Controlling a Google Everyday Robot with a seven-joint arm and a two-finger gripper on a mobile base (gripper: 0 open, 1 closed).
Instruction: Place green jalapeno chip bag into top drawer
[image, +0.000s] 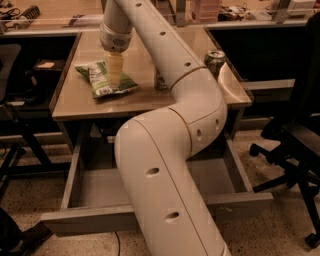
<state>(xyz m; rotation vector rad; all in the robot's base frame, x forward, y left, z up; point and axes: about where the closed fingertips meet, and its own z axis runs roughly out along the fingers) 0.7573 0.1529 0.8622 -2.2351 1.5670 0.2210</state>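
The green jalapeno chip bag (104, 78) lies flat on the left part of the desk top, green and white with a label patch. My gripper (115, 75) hangs down from the wrist over the bag's right half and reaches its surface. The top drawer (90, 187) is pulled wide open below the desk, its bare grey inside showing on the left and right; my arm covers its middle.
A green-and-silver can (214, 60) stands at the desk's right side, another can (160, 81) is half hidden behind my arm. A black office chair (295, 130) stands at the right. Dark chair legs (20, 150) stand at the left.
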